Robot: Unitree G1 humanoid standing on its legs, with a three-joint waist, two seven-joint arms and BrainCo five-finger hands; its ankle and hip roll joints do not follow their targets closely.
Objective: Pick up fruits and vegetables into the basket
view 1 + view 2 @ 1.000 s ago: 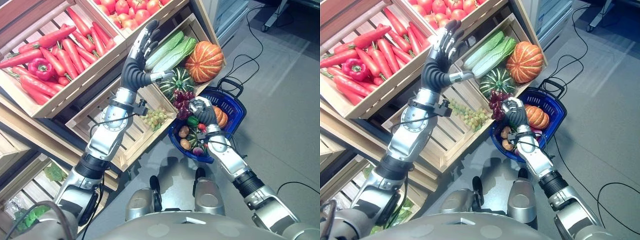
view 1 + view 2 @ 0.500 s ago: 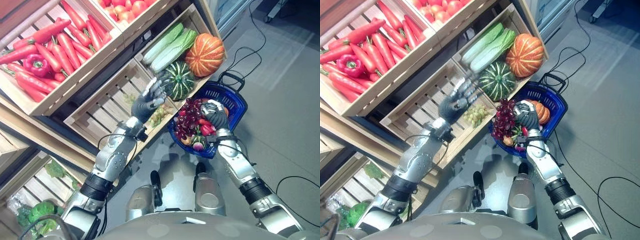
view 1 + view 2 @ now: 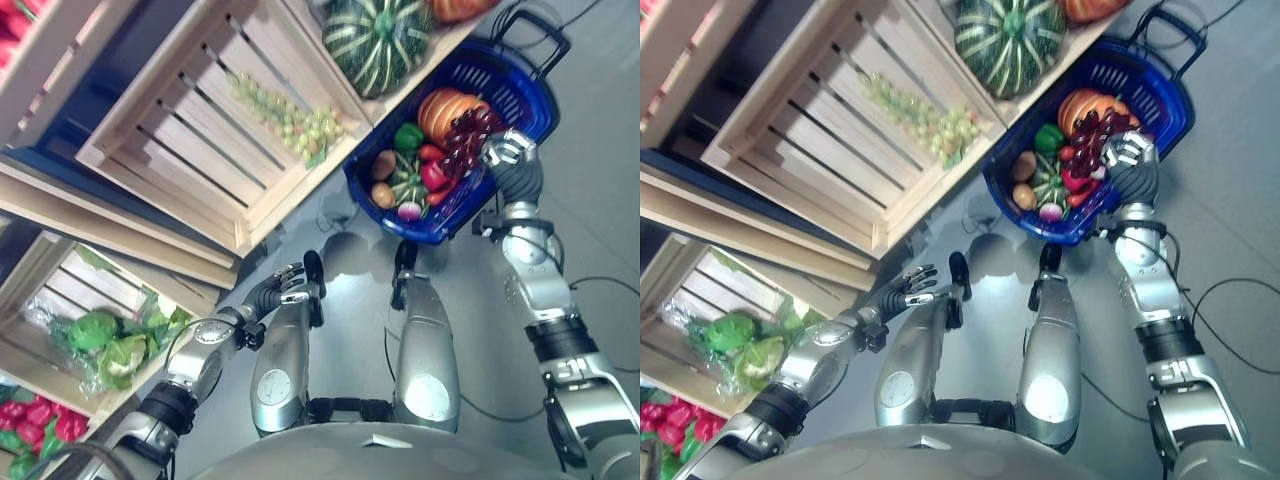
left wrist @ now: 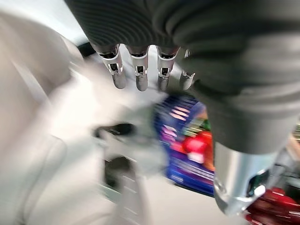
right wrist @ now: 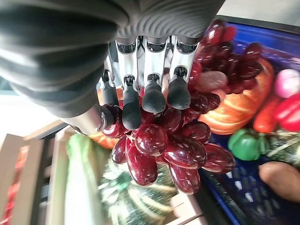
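Note:
My right hand (image 3: 512,165) is over the right side of the blue basket (image 3: 530,90) on the floor. Its fingers (image 5: 152,93) are curled round a bunch of dark red grapes (image 5: 164,140), which hangs above the basket's contents. Inside lie an orange pumpkin (image 3: 445,105), a green pepper (image 3: 408,137), a red pepper and some small vegetables. My left hand (image 3: 282,292) is low, beside my legs, with straight spread fingers (image 4: 140,75) and nothing in it.
A wooden crate (image 3: 200,140) left of the basket holds green grapes (image 3: 290,120). A striped green squash (image 3: 375,40) sits in the crate above the basket. A lower crate at the left holds lettuce (image 3: 100,335). Grey floor lies to the right.
The camera has tilted down. My left hand dropped from the crates to beside my legs. My right hand carried the red grapes further over the basket.

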